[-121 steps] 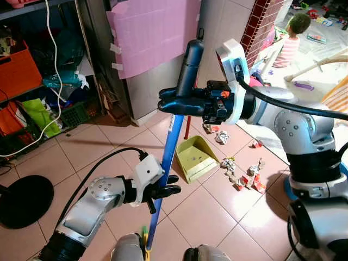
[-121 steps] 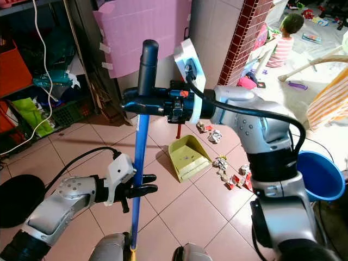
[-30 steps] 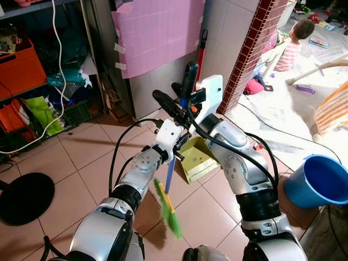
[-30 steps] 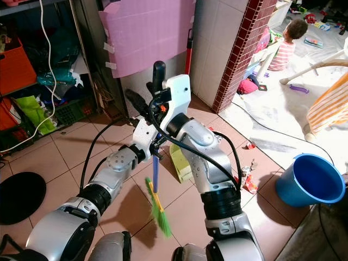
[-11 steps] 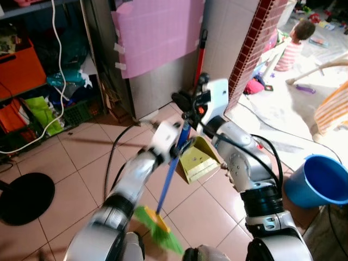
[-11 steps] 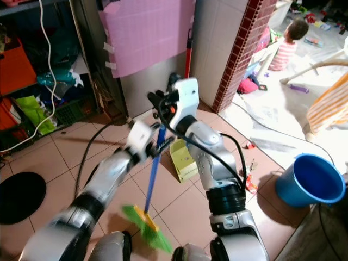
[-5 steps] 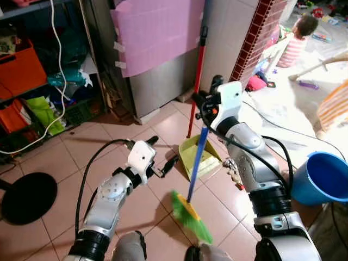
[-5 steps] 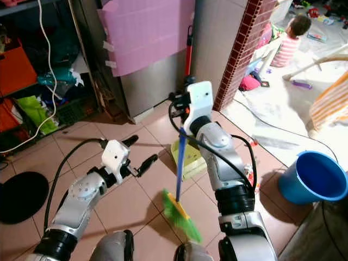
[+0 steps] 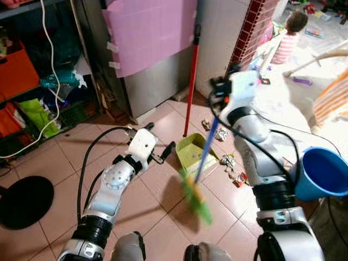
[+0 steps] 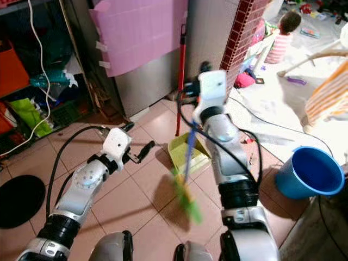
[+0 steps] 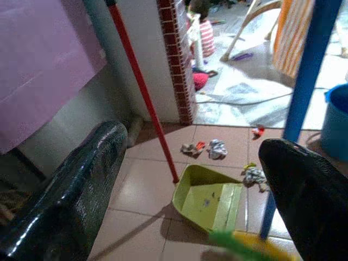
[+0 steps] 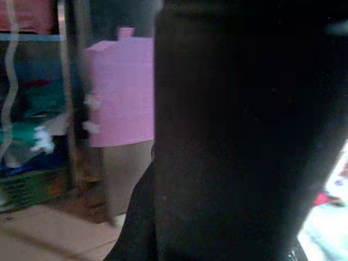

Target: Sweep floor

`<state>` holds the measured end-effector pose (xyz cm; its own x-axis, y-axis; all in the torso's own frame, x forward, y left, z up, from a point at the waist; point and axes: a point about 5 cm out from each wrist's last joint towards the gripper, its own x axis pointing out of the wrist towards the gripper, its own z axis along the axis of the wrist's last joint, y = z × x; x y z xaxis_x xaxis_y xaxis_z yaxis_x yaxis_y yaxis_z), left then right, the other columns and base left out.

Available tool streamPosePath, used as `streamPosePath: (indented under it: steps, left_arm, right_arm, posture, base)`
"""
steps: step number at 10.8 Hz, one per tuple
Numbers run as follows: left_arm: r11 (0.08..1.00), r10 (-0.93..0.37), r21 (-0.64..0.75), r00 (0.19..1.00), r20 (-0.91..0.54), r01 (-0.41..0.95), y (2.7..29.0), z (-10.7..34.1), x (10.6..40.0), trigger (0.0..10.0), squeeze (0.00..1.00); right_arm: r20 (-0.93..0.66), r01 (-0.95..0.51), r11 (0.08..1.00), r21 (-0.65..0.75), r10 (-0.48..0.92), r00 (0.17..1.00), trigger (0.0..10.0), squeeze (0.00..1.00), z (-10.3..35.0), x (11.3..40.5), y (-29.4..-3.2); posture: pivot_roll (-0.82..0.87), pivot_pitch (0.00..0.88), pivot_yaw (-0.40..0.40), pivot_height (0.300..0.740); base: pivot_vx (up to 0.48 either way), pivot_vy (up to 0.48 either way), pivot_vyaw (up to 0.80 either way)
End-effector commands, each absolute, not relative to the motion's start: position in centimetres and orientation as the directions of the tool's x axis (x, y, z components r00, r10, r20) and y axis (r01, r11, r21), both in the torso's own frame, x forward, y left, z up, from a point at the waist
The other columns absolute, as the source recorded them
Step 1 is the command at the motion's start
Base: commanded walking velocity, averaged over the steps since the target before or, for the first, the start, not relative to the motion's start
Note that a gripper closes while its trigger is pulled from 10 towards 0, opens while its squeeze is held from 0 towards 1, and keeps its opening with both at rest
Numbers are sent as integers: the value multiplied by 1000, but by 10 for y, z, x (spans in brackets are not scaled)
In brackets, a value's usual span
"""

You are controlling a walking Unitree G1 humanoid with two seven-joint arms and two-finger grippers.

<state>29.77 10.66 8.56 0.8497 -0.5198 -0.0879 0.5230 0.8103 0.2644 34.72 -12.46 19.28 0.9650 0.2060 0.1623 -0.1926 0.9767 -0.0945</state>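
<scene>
The broom has a blue handle (image 9: 205, 152) and green bristles (image 9: 197, 198), which hang tilted just above the tiles in front of me. My right gripper (image 9: 219, 95) is shut on the top of the handle; in the right wrist view the dark grip (image 12: 239, 136) sits close before the camera. My left gripper (image 9: 159, 140) is open and empty, left of the broom and apart from it. A yellow-green dustpan (image 9: 199, 153) lies on the floor between both arms. Crumpled paper and wrappers (image 9: 234, 169) are scattered just right of it.
A red pole (image 9: 191, 81) leans on the wall behind the dustpan. A blue bucket (image 9: 324, 174) stands at the right. A person (image 9: 288, 33) sits on the floor at the far right. Cluttered shelves (image 9: 32, 81) and a black round base (image 9: 24, 200) are at the left.
My left gripper has let go of the broom handle and stayed open. My right arm has swung the broom to the right, over toward the dustpan and litter.
</scene>
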Motion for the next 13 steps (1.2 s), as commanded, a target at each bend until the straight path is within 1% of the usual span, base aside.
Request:
streamPosePath:
  steps: [1, 2, 3, 4, 5, 6, 7, 8, 9, 10, 11, 12, 13]
  left_arm:
    - [831, -472, 292, 878, -78, 473, 113, 90, 302, 10000, 1000]
    - [841, -449, 309, 891, -63, 445, 116, 92, 302, 10000, 1000]
    - [868, -386, 324, 922, -35, 376, 127, 96, 299, 10000, 1000]
    - [897, -337, 297, 941, -19, 327, 138, 98, 294, 10000, 1000]
    - [922, -273, 280, 962, -16, 267, 149, 98, 288, 10000, 1000]
    - [936, -229, 270, 973, -25, 228, 155, 96, 282, 10000, 1000]
    - [937, -174, 301, 984, -37, 178, 160, 94, 279, 10000, 1000]
    - [928, -138, 342, 990, -43, 144, 163, 94, 279, 10000, 290]
    - [931, -119, 345, 992, -29, 122, 166, 96, 277, 10000, 0]
    - [936, -99, 337, 995, -26, 102, 166, 95, 274, 10000, 0]
    - [938, -111, 328, 994, -12, 109, 160, 100, 273, 10000, 0]
    - [946, -94, 310, 996, -10, 92, 159, 100, 271, 10000, 0]
    - [953, -83, 290, 996, -28, 87, 161, 95, 268, 10000, 0]
  right_arm:
    - [242, -110, 975, -193, 156, 958, 0, 0, 204, 348, -131]
    - [265, -72, 972, -225, 132, 955, 0, 0, 206, 348, -134]
    - [270, -26, 964, -265, 100, 958, 0, 0, 203, 348, -139]
    - [270, 4, 962, -274, 73, 960, 0, 0, 197, 346, -143]
    - [270, 57, 951, -304, 29, 962, 0, 0, 189, 345, -149]
    - [282, 105, 934, -341, -5, 959, 0, 0, 180, 342, -154]
    - [269, 151, 928, -339, -59, 961, 0, 0, 169, 341, -160]
    - [260, 185, 921, -342, -97, 961, 0, 0, 163, 342, -165]
    - [237, 190, 933, -307, -119, 964, 0, 0, 160, 341, -170]
    - [166, 191, 954, -230, -155, 974, 0, 0, 148, 340, -180]
    - [84, 145, 979, -146, -133, 987, 1608, 0, 135, 338, -182]
    - [83, 123, 980, -154, -111, 990, 10000, 0, 132, 337, -178]
    - [92, 123, 982, -141, -111, 990, 10000, 0, 133, 336, -177]
  posture:
    - [-4, 95, -36, 740]
    - [0, 91, -37, 740]
    - [7, 89, -32, 740]
    - [7, 89, -32, 740]
    - [17, 83, -4, 740]
    - [22, 78, 7, 740]
    - [25, 77, 11, 740]
    - [35, 73, 7, 740]
    - [39, 69, -5, 740]
    - [59, 64, -29, 740]
    - [67, 61, -46, 740]
    - [44, 69, -37, 740]
    - [29, 78, -28, 740]
  base:
    - [0, 0, 0]
    - [0, 0, 0]
    - [0, 0, 0]
    - [0, 0, 0]
    - [0, 0, 0]
    - [0, 0, 0]
    - [0, 0, 0]
    - [0, 0, 0]
    - [0, 0, 0]
    - [0, 0, 0]
    - [0, 0, 0]
    - [0, 0, 0]
    - [0, 0, 0]
